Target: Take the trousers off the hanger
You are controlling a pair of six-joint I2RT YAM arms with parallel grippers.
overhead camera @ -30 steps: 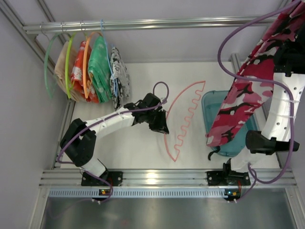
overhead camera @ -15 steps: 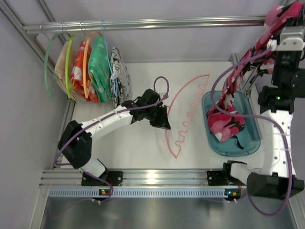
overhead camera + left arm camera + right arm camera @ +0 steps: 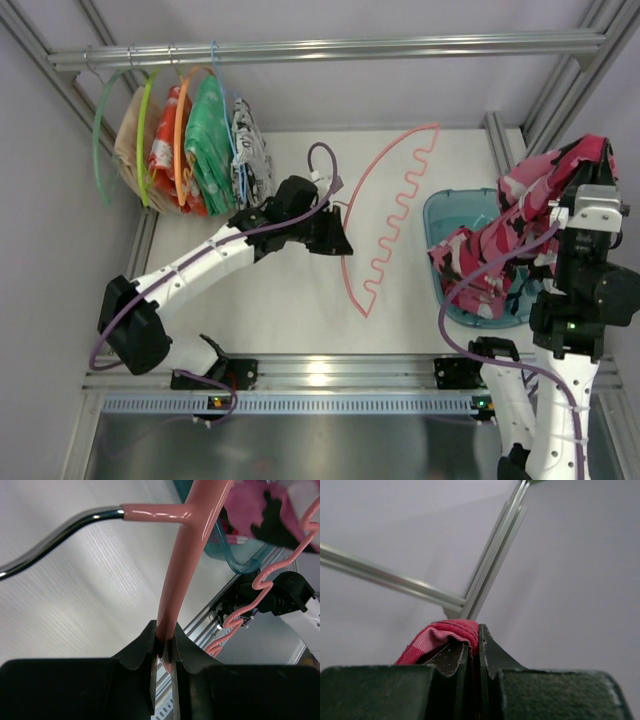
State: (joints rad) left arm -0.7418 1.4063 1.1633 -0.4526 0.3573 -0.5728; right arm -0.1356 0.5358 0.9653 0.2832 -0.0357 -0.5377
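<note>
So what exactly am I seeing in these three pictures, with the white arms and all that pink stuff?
These are two white robot arms bolted to a table, each ending in two fingers. The wide picture comes from a camera overhead; the two close-ups come from a camera on each wrist. The left fingers pinch a thin salmon-pink hanger, which is bare. The right fingers pinch pink camouflage trousers, held up clear of the hanger, their lower end drooping over a teal tub. Other clothes hang on a rail at the back left.

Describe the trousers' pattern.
The trousers are pink camouflage with black and white patches, clearest in top external view.
</note>
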